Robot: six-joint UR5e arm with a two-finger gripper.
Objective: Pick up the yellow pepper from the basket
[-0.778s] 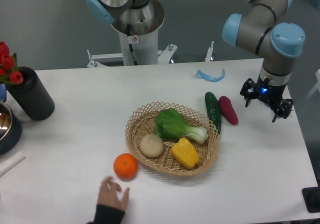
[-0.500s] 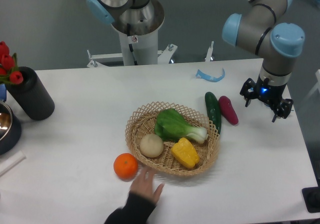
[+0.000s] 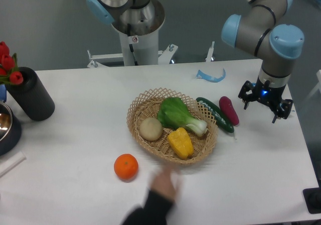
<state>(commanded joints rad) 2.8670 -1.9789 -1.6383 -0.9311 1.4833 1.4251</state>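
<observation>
The yellow pepper (image 3: 181, 142) lies in the front part of the wicker basket (image 3: 145, 106), between a pale round ball (image 3: 150, 129) and a green leafy vegetable (image 3: 178, 114). My gripper (image 3: 266, 105) hangs over the table well to the right of the basket, pointing down with its fingers spread and nothing between them. It is open and apart from all the produce.
A person's hand (image 3: 164, 185) reaches in at the front edge, just below the basket. An orange (image 3: 126, 166) sits front left. A green cucumber (image 3: 215, 115) and a dark red vegetable (image 3: 228, 110) lie right of the basket. A black cylinder (image 3: 31, 94) with red flowers stands far left.
The person's hand moved right along the front edge. The basket shifted slightly up and turned, and the cucumber now lies slanted against its rim. My gripper stayed put.
</observation>
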